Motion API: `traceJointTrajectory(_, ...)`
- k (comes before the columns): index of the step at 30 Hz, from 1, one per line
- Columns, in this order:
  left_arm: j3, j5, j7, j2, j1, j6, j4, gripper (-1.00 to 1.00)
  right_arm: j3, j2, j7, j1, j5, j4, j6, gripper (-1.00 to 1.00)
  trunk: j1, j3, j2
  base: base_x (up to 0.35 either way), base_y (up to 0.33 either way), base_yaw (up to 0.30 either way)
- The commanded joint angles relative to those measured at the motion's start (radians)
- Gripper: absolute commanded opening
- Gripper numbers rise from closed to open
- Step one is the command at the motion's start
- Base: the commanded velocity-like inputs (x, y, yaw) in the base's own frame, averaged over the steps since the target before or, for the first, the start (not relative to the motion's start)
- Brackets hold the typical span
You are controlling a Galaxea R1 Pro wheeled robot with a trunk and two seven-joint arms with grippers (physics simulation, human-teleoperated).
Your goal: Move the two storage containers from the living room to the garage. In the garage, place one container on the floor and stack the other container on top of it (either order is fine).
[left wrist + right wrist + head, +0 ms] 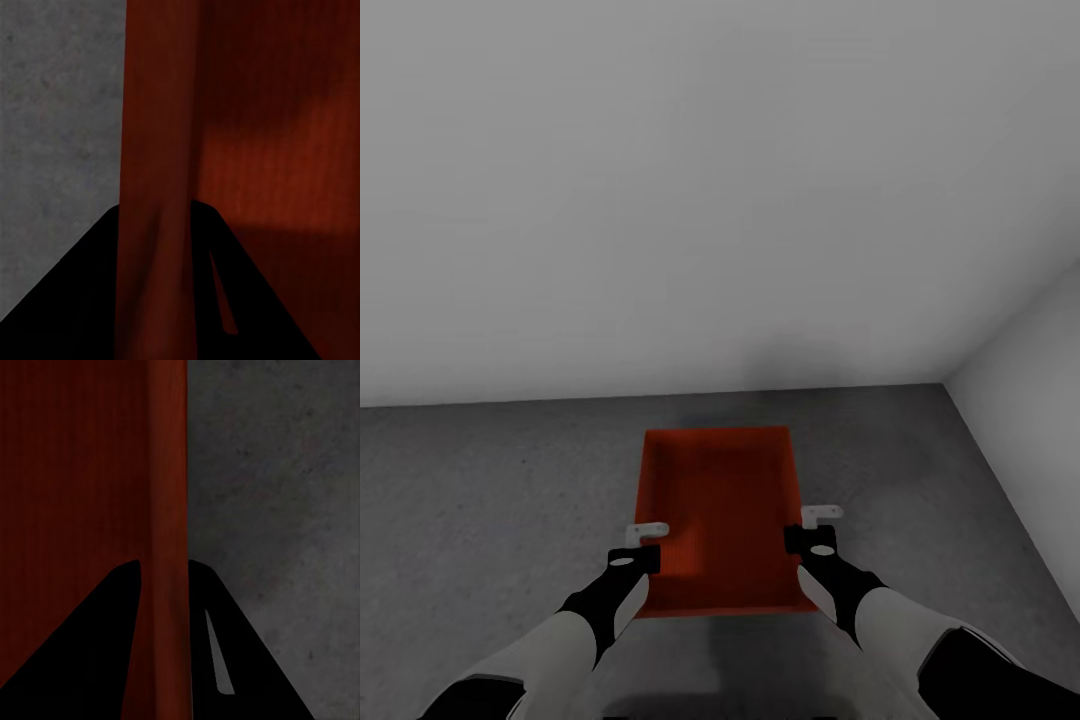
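One orange-red storage container (720, 510) sits between my two arms, open side up, over the dark grey concrete floor (490, 500), near the corner where the pale grey walls (710, 200) meet. My left gripper (645, 532) meets the container's left long wall and my right gripper (822, 520) the right long wall, both toward the end nearer me. In the left wrist view the thin red wall (154, 187) runs straight between my dark fingers (67, 300), one inside the box and one outside, clamped on it. In the right wrist view the wall (166, 510) likewise passes between my fingers (247, 660), pinched tight.
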Motion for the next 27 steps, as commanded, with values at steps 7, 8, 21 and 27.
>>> traceJointTrajectory(7, 0.012, -0.013, 0.052, 0.001, 0.000, 0.007, -0.005, -1.00, -0.014, -0.011, -0.058, -0.001, -0.014, 0.071, -0.013, -1.00, 0.000, -0.003, 0.000, 0.000, 0.000, 0.000)
traceJointTrajectory(8, 0.012, -0.013, 0.052, 0.001, 0.000, 0.007, -0.005, -1.00, -0.014, -0.011, -0.058, -0.001, -0.014, 0.071, -0.014, -1.00, 0.000, -0.004, 0.000, 0.000, 0.000, 0.000)
traceJointTrajectory(21, 0.012, -0.013, 0.052, 0.001, 0.000, 0.007, -0.005, -1.00, -0.014, -0.011, -0.059, -0.001, -0.014, 0.071, -0.017, -1.00, 0.000, -0.020, 0.000, 0.000, 0.000, 0.000)
traceJointTrajectory(27, 0.012, -0.013, 0.052, 0.001, 0.000, 0.007, -0.004, -1.00, -0.014, -0.011, -0.060, -0.001, -0.014, 0.071, -0.015, -1.00, 0.000, -0.021, 0.000, 0.000, 0.000, 0.000)
